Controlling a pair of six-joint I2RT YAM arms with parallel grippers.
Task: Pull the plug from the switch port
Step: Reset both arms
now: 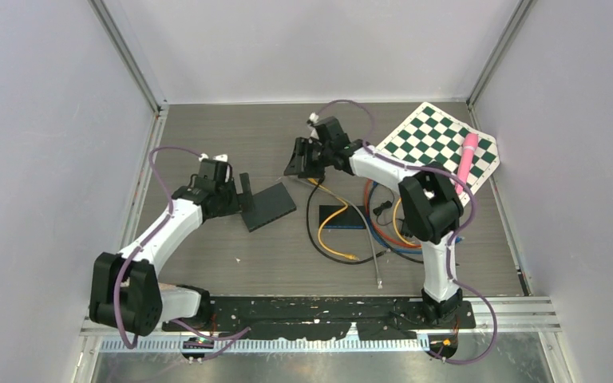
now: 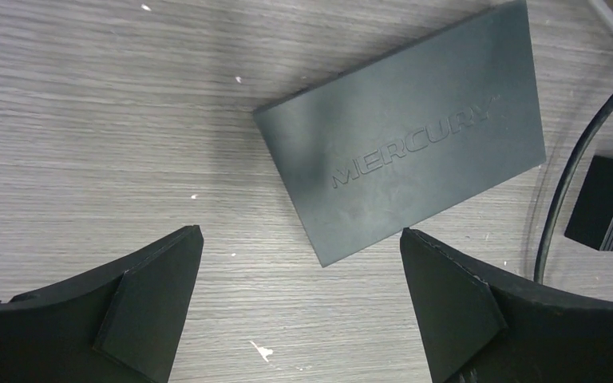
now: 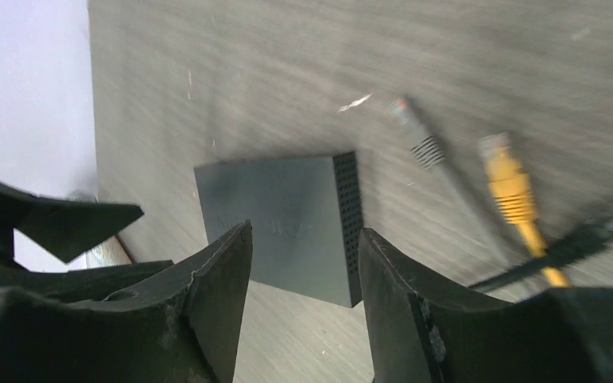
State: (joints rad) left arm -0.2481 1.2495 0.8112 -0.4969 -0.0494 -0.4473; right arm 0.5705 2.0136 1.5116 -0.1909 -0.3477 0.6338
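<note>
The switch [image 2: 403,144] is a flat dark grey box marked MERCURY, lying on the wood-grain table [image 2: 88,120]. My left gripper [image 2: 300,233] hovers open just over its near corner and holds nothing. From the right wrist view the switch [image 3: 279,215] shows its perforated side. A grey plug [image 3: 419,140] and a yellow plug [image 3: 507,179] lie loose on the table to its right, apart from it. My right gripper [image 3: 305,235] is part open past the switch's back right corner, with nothing between its fingers. In the top view the switch [image 1: 267,206] sits between the left gripper [image 1: 243,190] and the right gripper [image 1: 299,163].
A second black box [image 1: 343,215] lies right of the switch among looped black, yellow, orange and blue cables [image 1: 383,231]. A checkered mat [image 1: 439,144] with a pink flashlight [image 1: 467,159] sits at the back right. White walls enclose the table.
</note>
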